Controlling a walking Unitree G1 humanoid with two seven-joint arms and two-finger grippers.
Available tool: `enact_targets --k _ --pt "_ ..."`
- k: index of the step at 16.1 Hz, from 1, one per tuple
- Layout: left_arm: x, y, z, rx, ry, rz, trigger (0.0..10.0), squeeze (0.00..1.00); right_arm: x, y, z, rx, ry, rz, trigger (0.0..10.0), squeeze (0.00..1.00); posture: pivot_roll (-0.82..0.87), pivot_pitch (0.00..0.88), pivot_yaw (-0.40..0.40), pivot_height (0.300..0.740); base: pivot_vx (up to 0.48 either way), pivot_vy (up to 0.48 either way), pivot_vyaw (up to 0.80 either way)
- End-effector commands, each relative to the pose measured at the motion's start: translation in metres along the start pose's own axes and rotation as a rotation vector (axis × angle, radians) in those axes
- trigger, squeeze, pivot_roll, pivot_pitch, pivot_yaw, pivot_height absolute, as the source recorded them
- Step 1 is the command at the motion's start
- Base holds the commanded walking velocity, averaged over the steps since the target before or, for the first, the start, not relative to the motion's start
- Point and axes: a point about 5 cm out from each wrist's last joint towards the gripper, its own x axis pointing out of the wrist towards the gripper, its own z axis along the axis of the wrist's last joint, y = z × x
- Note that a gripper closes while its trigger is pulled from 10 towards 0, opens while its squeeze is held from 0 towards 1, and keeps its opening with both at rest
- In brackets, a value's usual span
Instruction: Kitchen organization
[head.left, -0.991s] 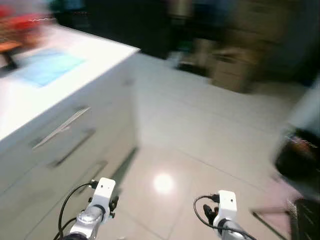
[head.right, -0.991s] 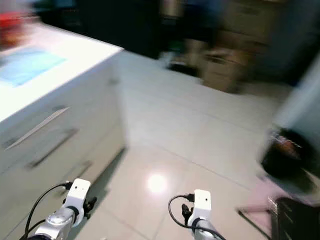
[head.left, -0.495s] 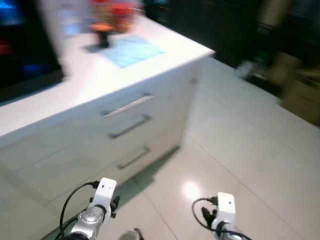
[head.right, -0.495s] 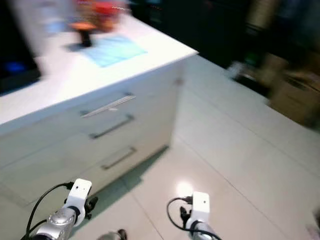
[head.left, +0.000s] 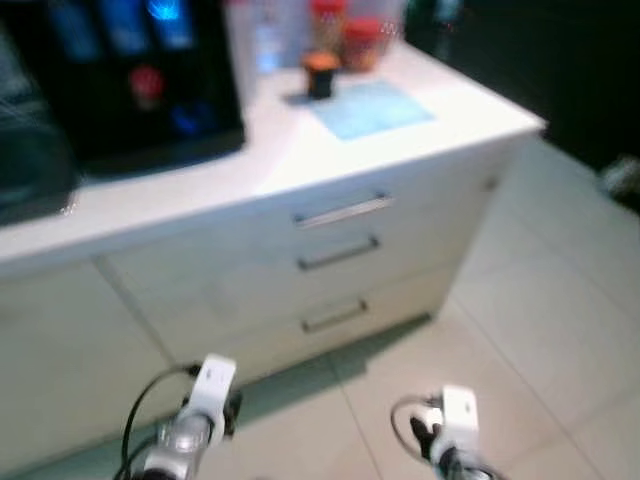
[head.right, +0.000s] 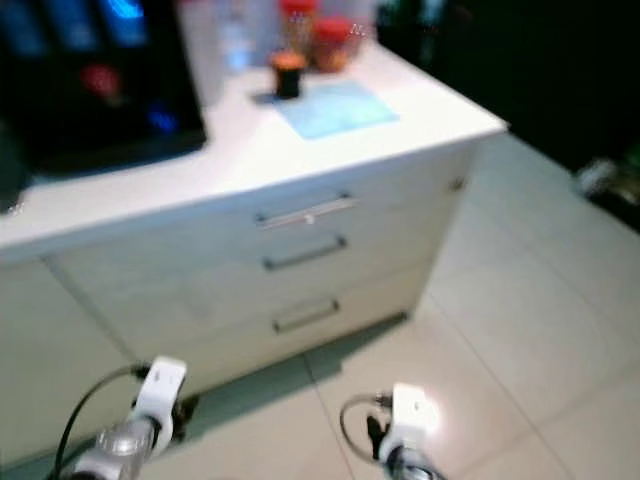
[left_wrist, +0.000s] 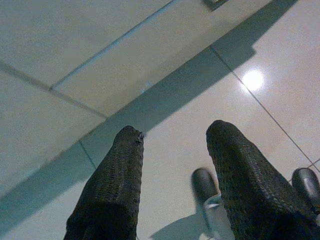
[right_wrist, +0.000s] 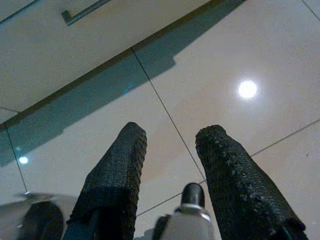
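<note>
Hanging over glossy floor tiles, left gripper and right gripper spread knurled fingers wide, empty.

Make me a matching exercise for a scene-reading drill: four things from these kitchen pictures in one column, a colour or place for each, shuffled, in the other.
Things:
1. mat
2. appliance
3. drawers
4. left gripper

Colour or place:
A. black, on the counter's left part
B. open, above the tiled floor
C. pale blue, flat on the counter
D. white, with three bar handles, below the counter

Pairs: 1-C, 2-A, 3-D, 4-B
</note>
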Motion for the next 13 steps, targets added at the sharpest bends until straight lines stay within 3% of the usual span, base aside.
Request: enact_targets --k 1,13 --pt "-0.0009 0.0037 -0.0024 0.012 0.012 0.006 10.0 0.00 0.0012 0.0069 0.0005 0.010 -0.001 0.016 10.0 0.00 -0.11 0.002 0.002 0.740 0.000 0.000 0.80" --pt "-0.0014 0.0033 -0.0049 0.003 0.019 0.010 10.0 0.00 0.0016 0.0080 0.0016 0.000 0.000 0.031 10.0 0.00 -0.10 0.004 -0.008 0.740 0.000 0.000 0.80"
